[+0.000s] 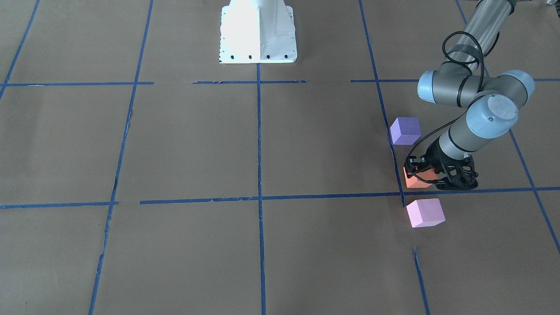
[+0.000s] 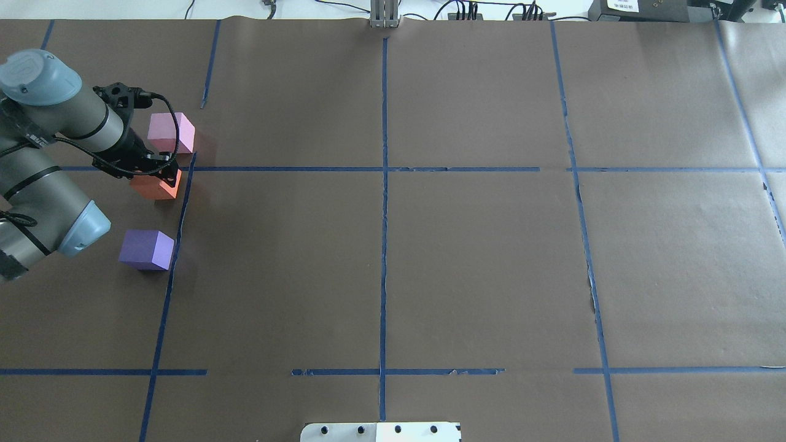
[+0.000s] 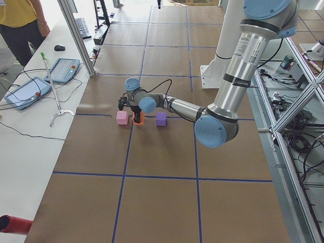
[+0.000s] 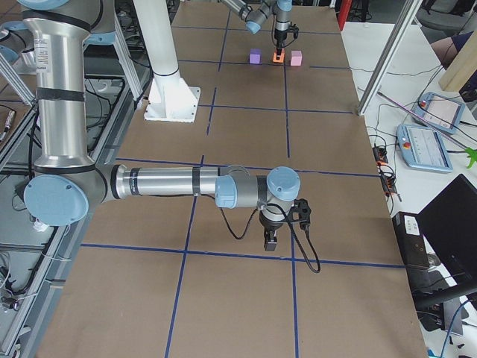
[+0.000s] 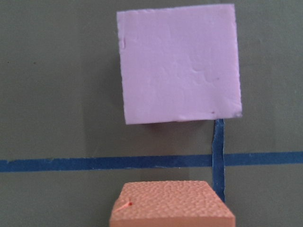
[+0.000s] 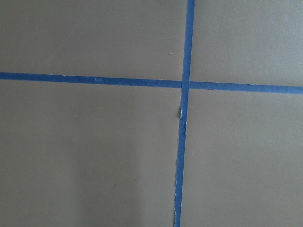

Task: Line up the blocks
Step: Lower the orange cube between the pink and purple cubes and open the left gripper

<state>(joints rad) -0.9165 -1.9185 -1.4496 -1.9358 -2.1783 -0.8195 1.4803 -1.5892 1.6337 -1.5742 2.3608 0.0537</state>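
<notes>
Three blocks stand in a rough row at the table's left side. The orange block (image 2: 155, 187) sits in the middle on the blue tape line, with the pink block (image 2: 171, 132) beyond it and the purple block (image 2: 147, 249) nearer the robot. My left gripper (image 2: 161, 177) is down at the table, shut on the orange block (image 1: 415, 180). The left wrist view shows the orange block (image 5: 173, 205) at the bottom and the pink block (image 5: 179, 64) just past the tape. My right gripper (image 4: 272, 242) shows only in the exterior right view, low over bare paper; I cannot tell its state.
Brown paper with a blue tape grid (image 2: 384, 169) covers the table. The white robot base plate (image 1: 258, 33) sits at the robot's edge. A side bench with tablets (image 3: 30, 91) and a person (image 3: 20, 20) are beyond the far edge.
</notes>
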